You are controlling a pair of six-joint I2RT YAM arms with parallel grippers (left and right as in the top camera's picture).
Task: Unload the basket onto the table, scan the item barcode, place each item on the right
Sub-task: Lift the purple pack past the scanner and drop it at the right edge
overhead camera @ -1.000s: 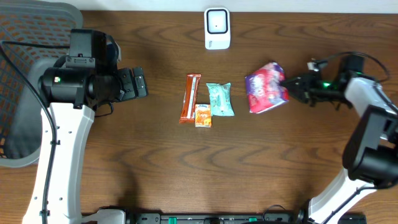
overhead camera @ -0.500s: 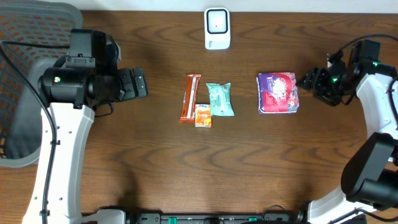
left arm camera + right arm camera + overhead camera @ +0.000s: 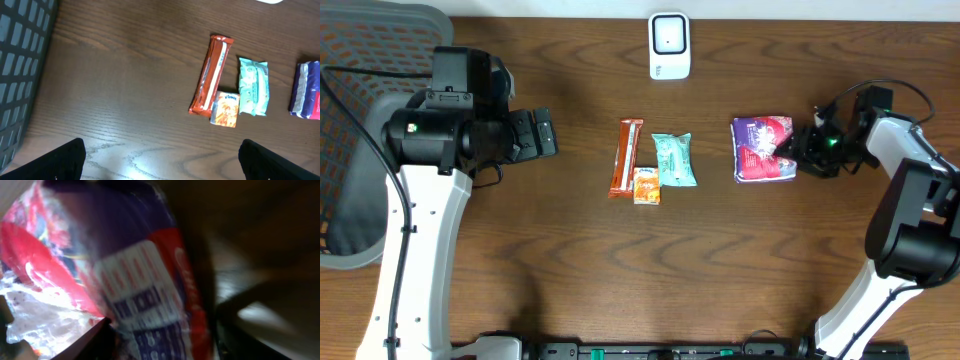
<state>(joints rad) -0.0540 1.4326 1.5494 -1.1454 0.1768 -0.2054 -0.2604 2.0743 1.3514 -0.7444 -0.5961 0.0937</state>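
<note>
The purple and red snack packet [image 3: 763,150] lies on the wooden table [image 3: 740,260] toward the right side. It is well apart from the white barcode scanner [image 3: 669,45], which stands at the far edge near the middle. The right gripper [image 3: 800,148] is at the packet's right edge and touches it. Seen from that wrist, the crinkled wrapper fills the space between the dark fingers [image 3: 95,340], but I cannot tell whether they really pinch it or only sit either side of it.

In the middle of the table lies an orange bar [image 3: 626,158], with a small Kleenex pack [image 3: 646,186] against its near end. A teal wipes pack [image 3: 674,160] lies just right of the bar. The left gripper [image 3: 542,133] hangs over bare wood at the left, its jaws spread wide, well apart from all the items.
</note>
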